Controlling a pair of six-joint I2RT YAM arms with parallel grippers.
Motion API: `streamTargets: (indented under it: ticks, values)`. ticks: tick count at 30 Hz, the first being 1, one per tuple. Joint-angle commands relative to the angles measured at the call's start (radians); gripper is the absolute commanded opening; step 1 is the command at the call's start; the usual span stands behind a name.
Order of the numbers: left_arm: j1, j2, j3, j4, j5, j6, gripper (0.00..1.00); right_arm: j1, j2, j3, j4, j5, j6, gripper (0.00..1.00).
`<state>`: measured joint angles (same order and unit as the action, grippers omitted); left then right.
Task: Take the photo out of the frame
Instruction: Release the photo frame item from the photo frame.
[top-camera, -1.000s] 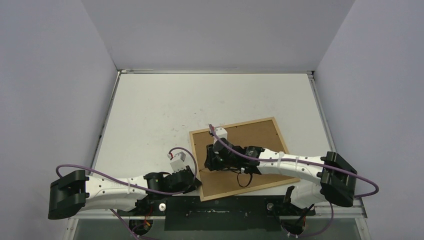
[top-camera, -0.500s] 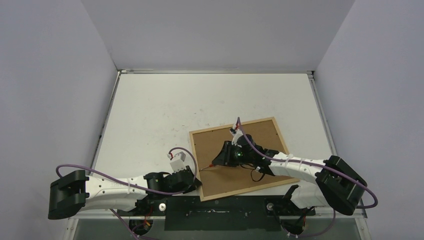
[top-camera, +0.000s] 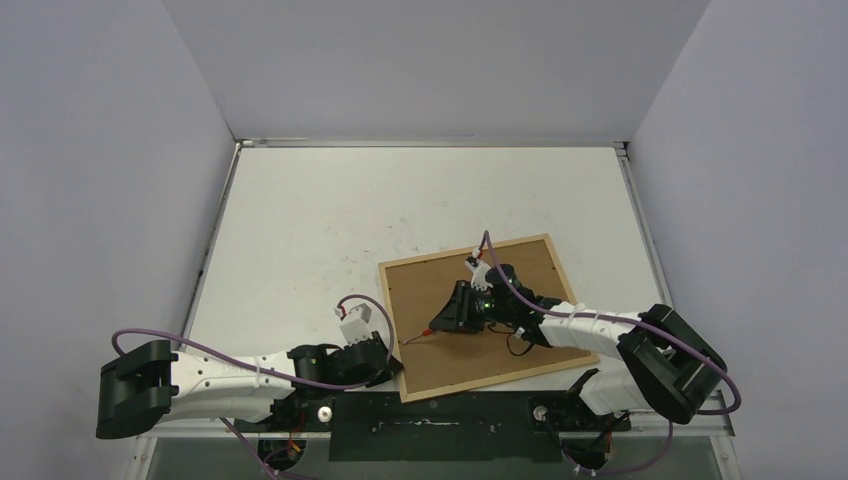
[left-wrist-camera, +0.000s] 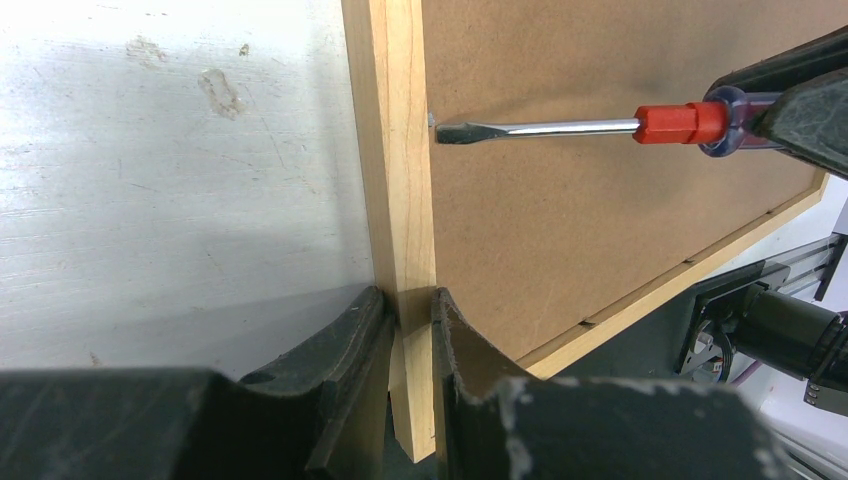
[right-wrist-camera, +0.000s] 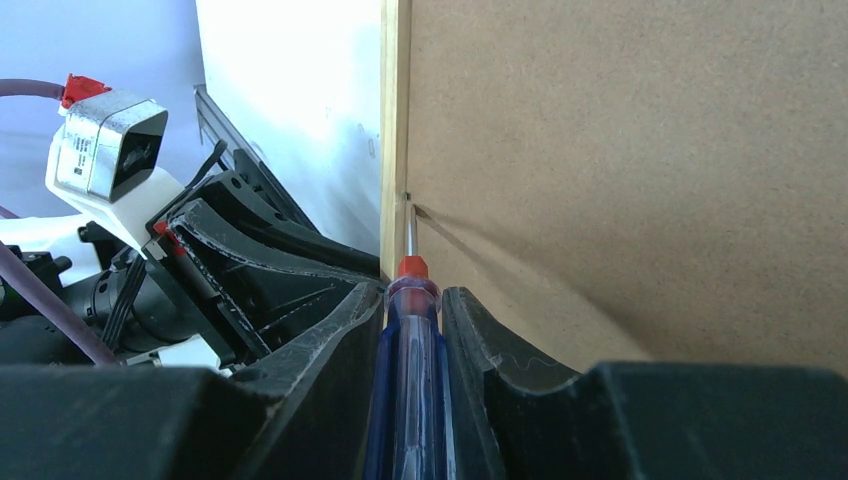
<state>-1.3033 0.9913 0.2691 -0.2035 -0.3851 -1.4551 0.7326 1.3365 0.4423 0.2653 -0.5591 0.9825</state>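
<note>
Pincer, left arm: the left pincer (left-wrist-camera: 408, 312) is closed tight on the left rail of the large rectangular picture frame (left-wrist-camera: 395, 150) of thin pale wooden moulding; we see one black finger on the rail's outer face and one on its inner face, close to the near left corner
Pincer, right arm: the right pincer (right-wrist-camera: 412, 300) is clamped on the handle of the flat-bladed screwdriver (left-wrist-camera: 540, 128), which has a translucent blue grip and a red collar
Frame, position: we find the picture frame lying back upward on the white scuffed tabletop (top-camera: 320, 220), in the near right part, skewed so that its near left corner reaches the left pincer
Backing: the flat brown fibreboard panel (left-wrist-camera: 600, 230) sits inside the moulding, facing up
Tool, tip: the steel blade points across the panel toward the left rail; we see its tip meeting a small metal tab (left-wrist-camera: 431, 120) at that rail's inner edge
Arms: the right arm reaches over the panel, and the left arm lies low beside the frame
</note>
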Motion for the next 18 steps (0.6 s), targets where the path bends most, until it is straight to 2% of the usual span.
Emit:
streamTargets:
  ticks: [1,8,18]
  values:
    - [-0.002,0.043,-0.056,-0.225,0.006,0.04,0.0,-0.004,0.033,-0.014,0.093,-0.017,0.008,0.0]
    - [-0.002,0.043,-0.053,-0.227,0.006,0.042,0.0,-0.003,0.067,-0.046,0.186,0.049,0.064,0.0]
    - [-0.002,0.033,-0.05,-0.242,0.004,0.039,0.0,-0.074,-0.002,-0.079,0.105,0.048,0.029,0.0]
